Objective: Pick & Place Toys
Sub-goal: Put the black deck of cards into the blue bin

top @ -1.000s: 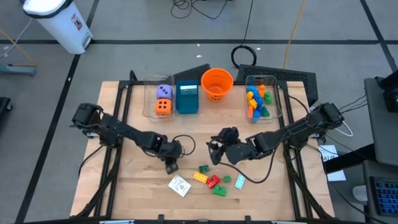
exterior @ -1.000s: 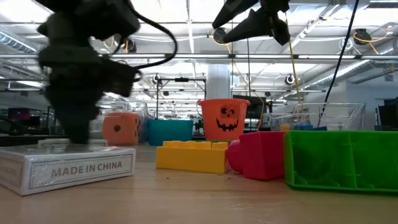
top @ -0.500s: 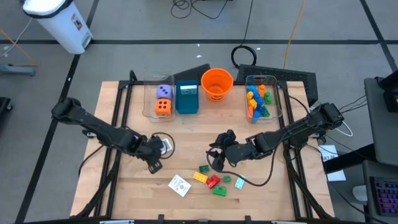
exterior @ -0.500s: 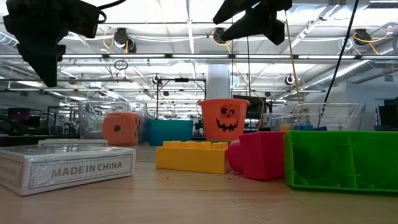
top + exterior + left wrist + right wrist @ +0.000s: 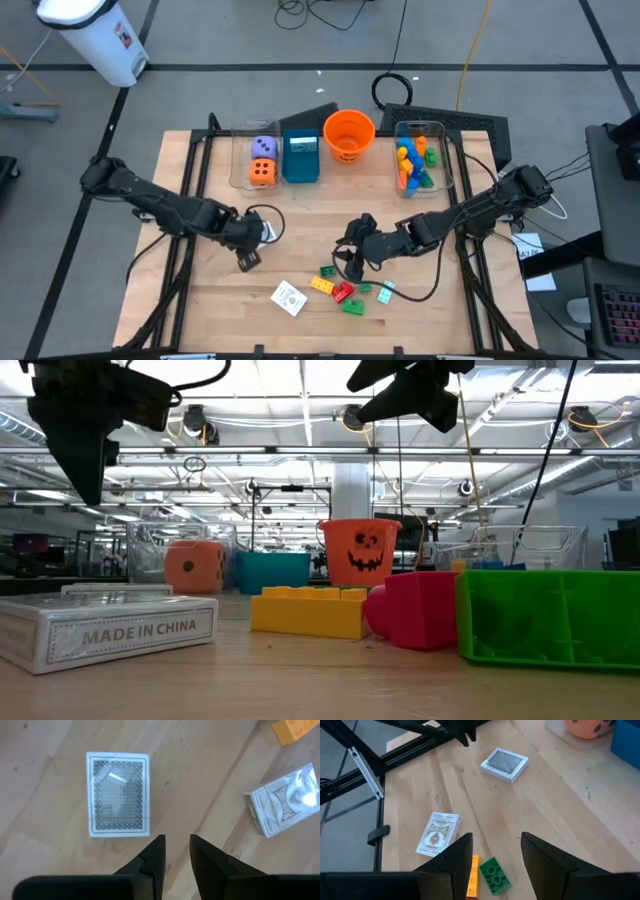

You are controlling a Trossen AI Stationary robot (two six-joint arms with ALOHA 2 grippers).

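Light wooden table (image 5: 200, 300), high view as clock face, 12 at the far edge.

Two dark arms reach in from 9 and 3. At 12: a clear plastic bin (image 5: 246, 178) holding a purple die (image 5: 263, 147) and an orange die (image 5: 262, 172), a teal box (image 5: 300, 158), an orange plastic bucket (image 5: 348, 135), and a second clear bin (image 5: 440, 165) of mixed bricks.

Card packs: one white boxed deck (image 5: 288, 297) lies at about 6, slightly toward 7; the wrist views show a second flat patterned deck (image 5: 119, 794) lying on the wood apart from it, directly beyond the left fingers, long axis running away from that gripper.

Loose bricks: a small cluster just 3-ward of the boxed deck — green brick (image 5: 327, 271), yellow brick (image 5: 321, 285), red brick (image 5: 343, 292), a second green brick (image 5: 353, 307), a pale blue piece (image 5: 385, 291).

Left gripper (image 5: 247, 262): raised off the table at about 8 from centre, fingers drawn nearly together with a narrow gap, holding nothing.

Right gripper (image 5: 352, 265): hovering just 12-ward of the brick cluster, fingers parted, empty.

Judgement: the bricks lie toward 6 from the right gripper, which is the nearer arm; the patterned deck belongs to the left.
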